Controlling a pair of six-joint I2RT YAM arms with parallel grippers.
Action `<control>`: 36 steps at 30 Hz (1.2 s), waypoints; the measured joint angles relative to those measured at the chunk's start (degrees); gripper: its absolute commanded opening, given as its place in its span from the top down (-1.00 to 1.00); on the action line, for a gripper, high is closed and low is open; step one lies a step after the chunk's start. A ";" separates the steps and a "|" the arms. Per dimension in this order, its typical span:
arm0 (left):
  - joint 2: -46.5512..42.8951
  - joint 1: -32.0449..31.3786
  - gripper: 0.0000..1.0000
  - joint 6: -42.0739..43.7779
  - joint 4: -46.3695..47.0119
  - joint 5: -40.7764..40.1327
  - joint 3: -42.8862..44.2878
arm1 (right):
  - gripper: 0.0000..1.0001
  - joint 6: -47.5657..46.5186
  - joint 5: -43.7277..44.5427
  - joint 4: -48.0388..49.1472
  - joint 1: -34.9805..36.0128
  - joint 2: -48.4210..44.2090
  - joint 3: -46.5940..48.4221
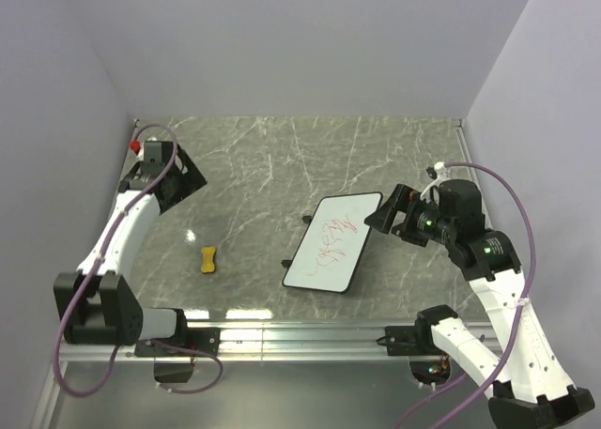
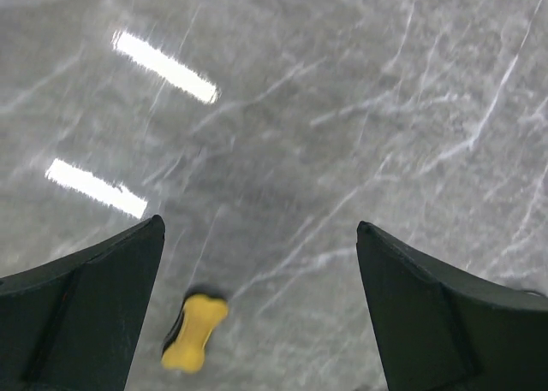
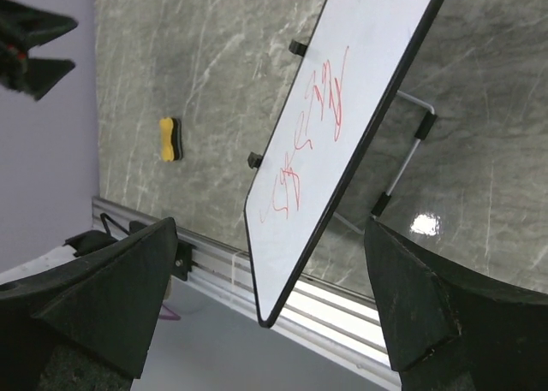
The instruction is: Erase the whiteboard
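The whiteboard [image 1: 331, 243] stands tilted on a wire stand near the table's middle, with red scribbles on its white face. In the right wrist view the whiteboard [image 3: 342, 126] runs down between my fingers. My right gripper [image 1: 380, 213] is open at the board's far right corner, with nothing held; the same open right gripper [image 3: 271, 224] shows in its own wrist view. A small yellow eraser [image 1: 208, 259] lies on the table left of the board. My left gripper [image 1: 188, 187] hangs open above the far left of the table. From the left wrist, the eraser [image 2: 195, 331] lies below the open left gripper [image 2: 259, 224], close to the left finger.
The table is grey marble [image 1: 282, 166], boxed in by pale walls on three sides. A metal rail [image 1: 300, 335] runs along the near edge. The board's wire stand [image 3: 411, 151] sticks out behind it. A red knob [image 1: 135, 145] sits at the far left corner.
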 measured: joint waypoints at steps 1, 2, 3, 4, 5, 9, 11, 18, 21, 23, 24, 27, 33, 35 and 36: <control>-1.84 -0.07 -0.99 -0.42 -0.94 0.07 -1.05 | -0.86 0.04 0.07 -0.02 0.02 0.00 -0.39; -3.56 -0.17 -0.99 -0.68 -1.86 0.07 -2.29 | -0.85 0.13 0.35 0.00 0.02 0.02 -0.72; -4.74 -0.26 -0.99 -1.07 -2.36 0.09 -3.50 | -0.83 0.33 0.57 0.07 0.02 0.09 -0.94; -5.75 -0.39 -0.99 -1.64 -3.21 0.17 -5.09 | -0.79 0.52 1.03 0.37 0.02 0.48 -1.25; -6.21 -0.55 -0.99 -1.95 -3.78 0.26 -6.38 | -0.77 0.70 1.42 0.85 0.02 0.81 -1.62; -7.19 -2.12 -0.98 -3.32 -4.76 1.55 -12.70 | -0.70 1.55 2.40 3.37 0.02 2.99 -3.54; -7.19 -3.17 -0.97 -4.00 -5.57 2.05 -14.32 | -0.64 2.29 2.71 5.25 0.02 5.25 -4.52; -7.08 -7.82 -0.94 -5.18 -5.09 2.51 -16.06 | -0.36 5.60 3.39 12.31 0.00 15.85 -5.90; -6.16 -8.26 -0.93 -5.60 -4.98 2.54 -16.09 | -0.10 6.88 3.34 15.10 0.00 20.68 -5.73; -5.64 -8.37 -0.93 -5.99 -4.61 2.51 -16.37 | -0.01 7.52 3.34 16.11 0.00 23.61 -5.31; -5.46 -8.41 -0.93 -6.10 -4.59 2.51 -16.57 | 0.03 7.58 3.39 16.76 0.00 24.92 -5.25; -4.76 -8.92 -0.91 -6.47 -3.89 2.54 -17.27 | 0.24 7.72 3.45 17.46 0.00 26.47 -5.22; -1.84 -9.99 -0.79 -7.15 -1.99 2.49 -18.91 | 0.57 7.63 3.30 17.90 0.00 26.56 -5.20; -1.22 -10.78 -0.71 -7.67 -2.01 2.16 -19.26 | 0.58 7.85 3.04 18.27 0.00 26.56 -5.03; -0.94 -11.67 -0.69 -8.22 -2.16 1.68 -19.41 | 0.59 7.87 3.02 18.36 0.00 26.53 -4.94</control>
